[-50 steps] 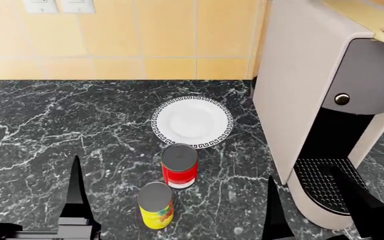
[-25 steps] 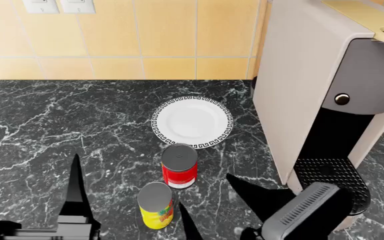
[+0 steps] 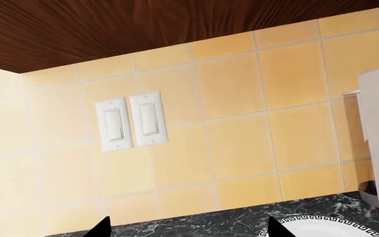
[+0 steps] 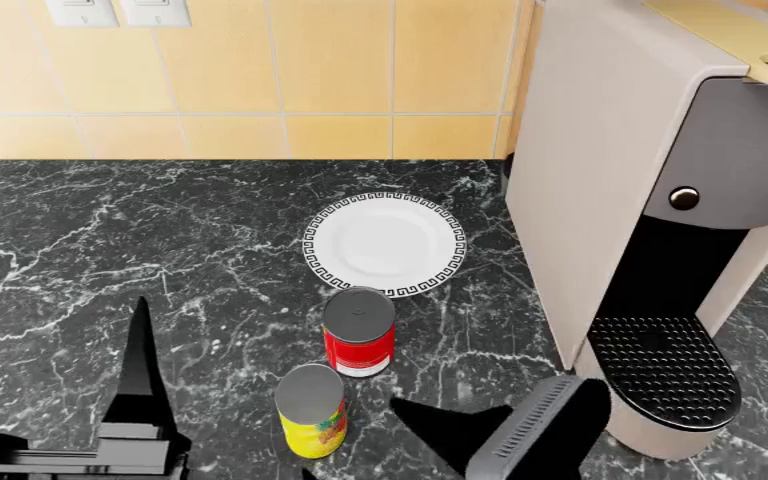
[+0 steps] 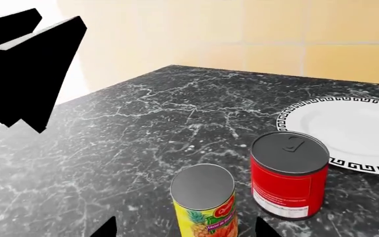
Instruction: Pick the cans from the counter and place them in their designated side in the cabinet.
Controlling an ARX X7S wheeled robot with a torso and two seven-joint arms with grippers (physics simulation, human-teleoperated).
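Observation:
The yellow-labelled can (image 4: 311, 411) and the red can with a white band (image 4: 359, 333) stand upright on the black marble counter (image 4: 117, 230), red one farther back. Both show in the right wrist view, yellow (image 5: 204, 201) and red (image 5: 289, 173). My right gripper (image 4: 355, 440) is open, low, just right of the yellow can. In its wrist view the right gripper (image 5: 186, 232) has the yellow can straight ahead between its fingertips (image 5: 104, 229), not touching it. My left gripper (image 4: 48, 350) is open and empty at the counter's front left; the left gripper (image 3: 188, 232) faces the tiled wall.
A white plate (image 4: 384, 245) with a black patterned rim lies behind the red can. A tall beige coffee machine (image 4: 638, 190) stands at the right, close to my right arm. The tiled wall carries two light switches (image 3: 130, 121). A dark wooden cabinet underside (image 3: 143, 24) is overhead.
My right gripper has swung in from the right by the coffee machine, leftward and lower, to beside the yellow can. My left gripper has shifted slightly left. The cans have not moved.

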